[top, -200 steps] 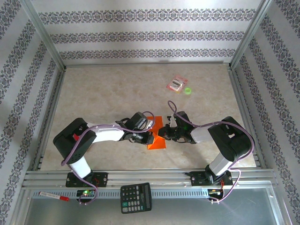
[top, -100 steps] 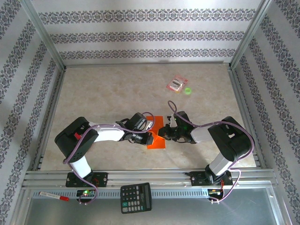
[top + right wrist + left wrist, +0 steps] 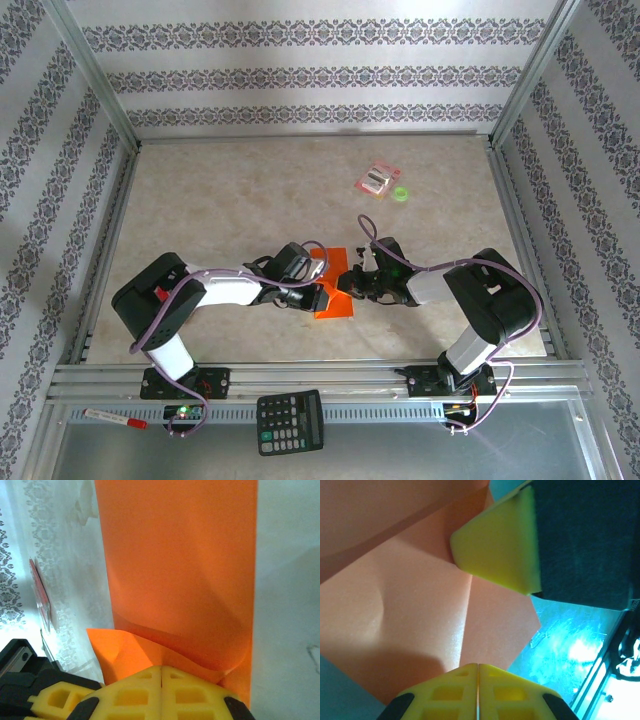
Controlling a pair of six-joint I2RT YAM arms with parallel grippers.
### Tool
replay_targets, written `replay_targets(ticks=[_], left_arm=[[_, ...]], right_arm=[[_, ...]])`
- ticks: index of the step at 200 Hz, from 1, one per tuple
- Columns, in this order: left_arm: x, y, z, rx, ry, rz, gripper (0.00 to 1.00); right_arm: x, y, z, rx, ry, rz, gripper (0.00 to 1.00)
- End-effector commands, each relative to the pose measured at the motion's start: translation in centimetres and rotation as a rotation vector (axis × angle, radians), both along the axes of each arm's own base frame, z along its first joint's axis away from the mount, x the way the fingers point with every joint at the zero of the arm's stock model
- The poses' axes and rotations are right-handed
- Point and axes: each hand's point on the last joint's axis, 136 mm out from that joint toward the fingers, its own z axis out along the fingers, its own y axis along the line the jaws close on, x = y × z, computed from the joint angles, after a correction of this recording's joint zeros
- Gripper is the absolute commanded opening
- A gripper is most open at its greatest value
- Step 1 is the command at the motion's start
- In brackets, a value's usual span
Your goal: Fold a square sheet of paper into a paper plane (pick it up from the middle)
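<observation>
The square sheet of paper, bright orange and partly folded, lies on the table between both grippers. My left gripper is shut, its tips at the sheet's left edge. In the left wrist view the paper shows a centre crease running to my shut left gripper, with a right fingertip pressing on it. My right gripper is shut. In the right wrist view its tips meet a raised folded flap of the sheet. I cannot tell whether a layer is pinched.
A pink-red packet and a small green disc lie at the back right. A black calculator and a red pen rest on the metal ledge in front of the arm bases. Metal rails border the table.
My left wrist has drawn slightly leftward along the sheet. The right arm and the paper have stayed put.
</observation>
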Motion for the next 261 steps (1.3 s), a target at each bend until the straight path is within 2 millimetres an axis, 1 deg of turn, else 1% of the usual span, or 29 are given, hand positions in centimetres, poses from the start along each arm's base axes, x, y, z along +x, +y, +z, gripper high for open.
replay_targets(ticks=[1,36,63,149,164,183,191,214,236,261], left_arm=[[-0.1,0.2,-1.2,0.055,-0.002,-0.014,0.09],[-0.7,1.0,-2.0,0.087,0.016,-0.019,0.07],[-1.8,1.9,-2.4,0.097,0.041,-0.024,0.06],[-5.0,3.5,-2.5,0.108,0.103,-0.09,0.02],[-5.1,3.5,-2.1,0.097,0.101,-0.088,0.05],[-4.6,3.0,-1.3,0.071,0.083,-0.071,0.09],[-4.1,2.8,-0.8,0.059,0.068,-0.053,0.13],[-2.8,1.8,0.9,0.0,0.025,-0.002,0.18],[-2.1,1.3,2.4,-0.054,-0.002,0.029,0.19],[-1.5,1.9,2.7,-0.041,-0.029,0.071,0.19]], right_arm=[[-2.8,-3.6,-5.0,-0.196,0.143,-0.039,0.0],[-3.0,-3.9,-5.2,-0.202,0.148,-0.042,0.0],[-3.1,-3.9,-5.4,-0.207,0.151,-0.042,0.0],[-3.1,-4.3,-5.7,-0.228,0.166,-0.047,0.0],[-3.1,-4.2,-5.7,-0.228,0.166,-0.045,0.0],[-3.0,-4.1,-5.7,-0.225,0.168,-0.044,0.0],[-3.0,-4.0,-5.6,-0.222,0.166,-0.042,0.0],[-3.0,-3.9,-5.4,-0.219,0.163,-0.04,0.0],[-2.7,-3.8,-5.0,-0.212,0.152,-0.035,0.0],[-2.2,-3.1,-4.0,-0.184,0.124,-0.018,0.0]])
